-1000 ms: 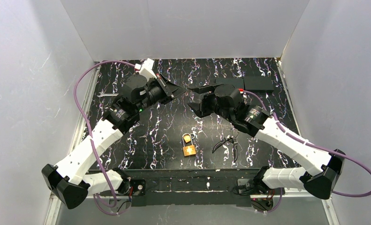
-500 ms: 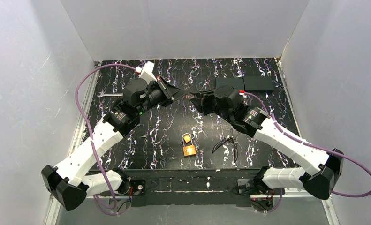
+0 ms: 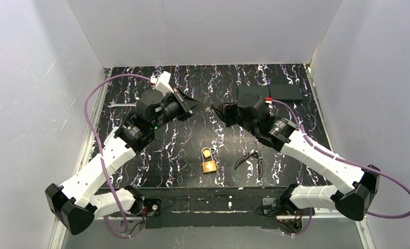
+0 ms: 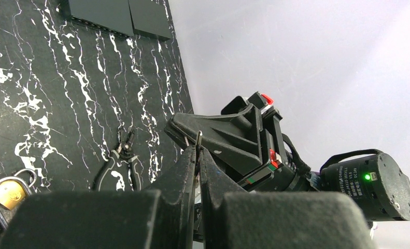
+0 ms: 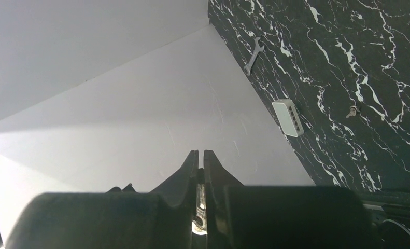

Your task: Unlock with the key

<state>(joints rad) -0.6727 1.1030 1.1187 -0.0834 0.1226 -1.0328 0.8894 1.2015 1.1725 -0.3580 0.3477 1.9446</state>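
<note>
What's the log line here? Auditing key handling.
left gripper: shut on key | right gripper: shut, tip-to-tip midair | padlock: untouched

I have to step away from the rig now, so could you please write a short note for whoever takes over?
Left gripper: shut on the key, raised above the table, a sliver of metal showing past its fingertips.
Right gripper: shut, tip to tip with the left; whether it grips the key I cannot tell.
Brass padlock: lying near the front edge, near the pliers, apart from both grippers.
Done: key is off the table.
Left: carry the key to the padlock, insert, turn, free the shackle.
</note>
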